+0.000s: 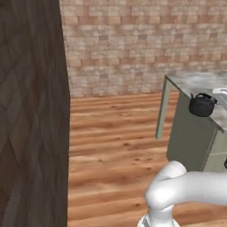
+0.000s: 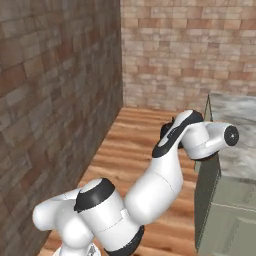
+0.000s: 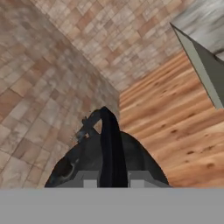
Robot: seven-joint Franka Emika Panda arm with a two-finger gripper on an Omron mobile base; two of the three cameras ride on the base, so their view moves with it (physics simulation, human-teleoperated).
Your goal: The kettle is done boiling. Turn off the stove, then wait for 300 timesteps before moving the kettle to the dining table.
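Hand view: gripper (image 3: 111, 183) is clamped shut on the kettle (image 3: 109, 162) handle at bottom center, fingertips mostly cut off; dining table (image 3: 205, 65) corner pokes in upper right.

I count one kettle (image 1: 201, 105) and one counter (image 1: 195, 82) beside it. I also see two brick walls (image 2: 185, 50), one wood floor (image 1: 115, 146), and one robot arm (image 2: 155, 185).

My arm (image 2: 150, 190) is glossy white, built of rounded bulbous links; black bands ring its joints; a grey disc caps one end.
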